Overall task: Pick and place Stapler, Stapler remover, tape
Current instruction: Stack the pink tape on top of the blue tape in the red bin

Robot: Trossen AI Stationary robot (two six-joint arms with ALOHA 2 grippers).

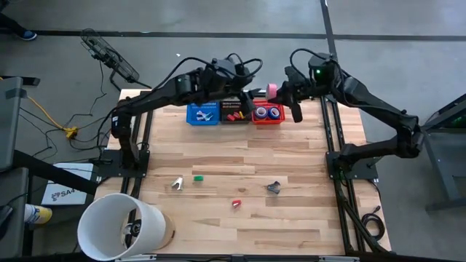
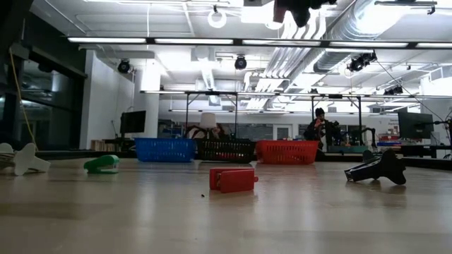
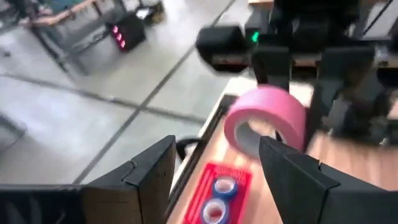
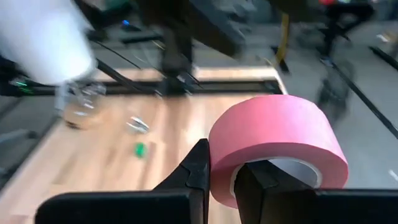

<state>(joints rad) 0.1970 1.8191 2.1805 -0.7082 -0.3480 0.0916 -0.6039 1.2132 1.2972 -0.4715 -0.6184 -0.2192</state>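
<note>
A pink tape roll (image 1: 271, 89) hangs in my right gripper (image 1: 281, 92) above the table's far edge, just behind the red basket (image 1: 268, 115). It fills the right wrist view (image 4: 280, 134) and shows in the left wrist view (image 3: 267, 115). Two bluish tape rolls (image 3: 221, 196) lie in the red basket. My left gripper (image 1: 250, 92) is open and empty, hovering beside the pink roll on its left, over the dark basket (image 1: 234, 114). A green stapler (image 1: 197, 177), a white remover (image 1: 177, 183), a red piece (image 1: 237, 204) and a black piece (image 1: 274, 188) lie on the table. My right gripper pinches the pink roll's wall (image 4: 224, 171) with one finger (image 4: 261, 180) inside the open centre and the other finger (image 4: 198, 168) outside. The fingers come from the table's right side. The roll is lifted clear of the table and baskets.
A blue basket (image 1: 203, 114) stands left of the dark one in the row at the far edge. A big white cylinder (image 1: 120, 225) lies at the near left corner. Bare wood lies between the baskets and the loose pieces.
</note>
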